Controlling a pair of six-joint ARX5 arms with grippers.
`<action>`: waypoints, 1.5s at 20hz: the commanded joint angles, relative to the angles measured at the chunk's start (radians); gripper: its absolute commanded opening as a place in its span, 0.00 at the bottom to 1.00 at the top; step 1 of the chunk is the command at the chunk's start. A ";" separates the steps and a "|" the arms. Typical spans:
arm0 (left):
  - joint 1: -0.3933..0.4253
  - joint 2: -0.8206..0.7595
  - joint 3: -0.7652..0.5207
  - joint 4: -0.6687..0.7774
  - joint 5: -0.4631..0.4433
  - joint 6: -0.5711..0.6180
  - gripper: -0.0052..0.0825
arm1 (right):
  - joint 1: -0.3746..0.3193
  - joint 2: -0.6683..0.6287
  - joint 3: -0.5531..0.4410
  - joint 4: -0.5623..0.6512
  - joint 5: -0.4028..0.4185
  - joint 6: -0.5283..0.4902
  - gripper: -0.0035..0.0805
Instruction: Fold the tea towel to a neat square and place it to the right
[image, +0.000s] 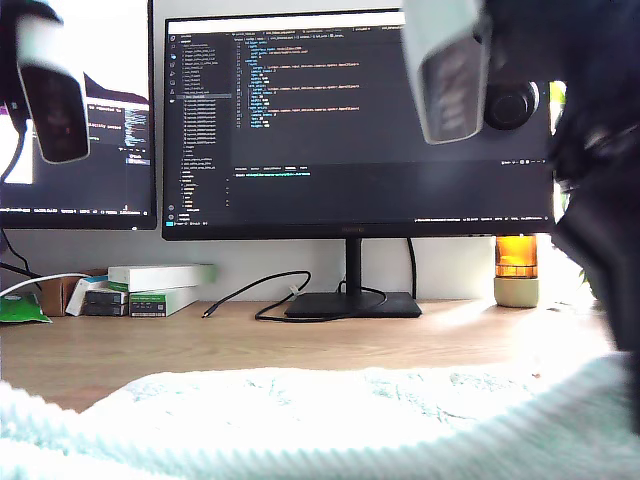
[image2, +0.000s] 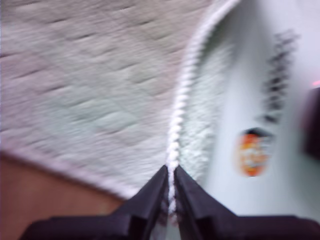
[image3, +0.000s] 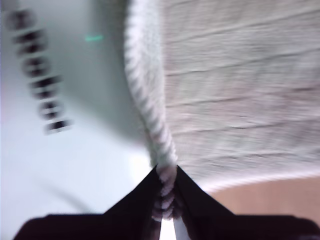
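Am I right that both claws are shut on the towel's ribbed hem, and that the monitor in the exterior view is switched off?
Not quite: the monitor is on, showing code in the exterior view. The rest holds: my first claw and my second claw are each shut on the towel's ribbed hem.

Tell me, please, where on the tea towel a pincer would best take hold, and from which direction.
By the ribbed hem, coming in edge-on so the cord lies between the jaws. It is thicker and firmer than the plush field of the tea towel. Both wrist views show this: my first pincer and my second pincer are each shut on that hem.
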 joint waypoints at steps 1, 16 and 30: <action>-0.001 0.004 0.022 0.023 -0.073 0.016 0.03 | -0.019 -0.001 0.001 0.012 0.046 0.008 0.03; 0.055 0.005 0.036 0.315 -0.284 0.087 0.03 | -0.218 0.009 0.007 0.237 0.179 0.031 0.03; 0.098 0.131 0.036 0.452 -0.277 0.123 0.03 | -0.268 0.135 0.008 0.369 0.233 0.031 0.03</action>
